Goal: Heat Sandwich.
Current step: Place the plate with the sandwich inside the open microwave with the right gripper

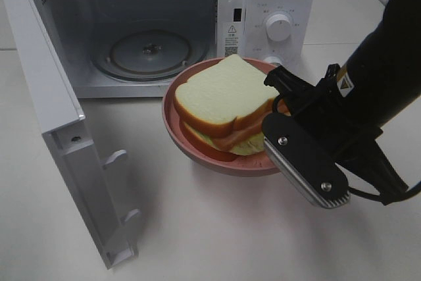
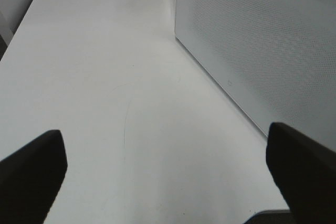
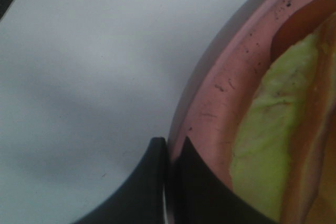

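Right gripper (image 3: 171,145) pinches pink plate (image 3: 220,93) rim.

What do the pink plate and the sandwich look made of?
The pink plate: likely matte plastic or melamine; dull sheen, dark scuffs on its rim. The sandwich: seemingly a foam or plastic replica; uniformly smooth bread, clean-edged filling layers.

The sandwich (image 1: 220,90) is white with tan crust; the plate (image 1: 170,122) pink.
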`<state>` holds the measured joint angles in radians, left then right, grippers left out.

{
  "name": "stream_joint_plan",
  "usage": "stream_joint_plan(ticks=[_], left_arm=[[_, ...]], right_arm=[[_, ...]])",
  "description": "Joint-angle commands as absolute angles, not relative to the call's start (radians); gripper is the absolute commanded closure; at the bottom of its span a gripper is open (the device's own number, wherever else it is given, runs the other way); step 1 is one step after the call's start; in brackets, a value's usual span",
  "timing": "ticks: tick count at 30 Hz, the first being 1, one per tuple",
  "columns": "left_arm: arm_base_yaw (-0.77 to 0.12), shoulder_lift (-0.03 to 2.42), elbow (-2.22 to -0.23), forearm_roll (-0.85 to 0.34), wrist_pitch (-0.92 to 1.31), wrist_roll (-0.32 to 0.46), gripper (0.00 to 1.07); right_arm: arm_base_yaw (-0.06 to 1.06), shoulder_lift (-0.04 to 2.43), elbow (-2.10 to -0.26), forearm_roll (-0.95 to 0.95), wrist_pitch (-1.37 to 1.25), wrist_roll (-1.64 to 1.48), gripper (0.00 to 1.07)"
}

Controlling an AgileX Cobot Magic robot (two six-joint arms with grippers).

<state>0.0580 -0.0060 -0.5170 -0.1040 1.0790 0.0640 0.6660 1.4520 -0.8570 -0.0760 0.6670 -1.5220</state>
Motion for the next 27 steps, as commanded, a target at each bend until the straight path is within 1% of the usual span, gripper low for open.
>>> stream_joint_plan(ticks=[1,6,27], left_arm=[[0.059,-0.024,-0.515,-0.112,1.07,0.058,0.09],[0.059,-0.024,-0.515,-0.112,1.07,0.058,0.09],[0.059,-0.024,-0.515,-0.112,1.07,0.058,0.09]], right_arm=[[0.662,1.483,-0.895,-0.033,0.672,-1.552,1.07],[0.666,1.531,-0.942,0.06,0.677,-1.619,1.07],[0.666,1.738,-1.19,0.102,0.699,-1.66,1.07]])
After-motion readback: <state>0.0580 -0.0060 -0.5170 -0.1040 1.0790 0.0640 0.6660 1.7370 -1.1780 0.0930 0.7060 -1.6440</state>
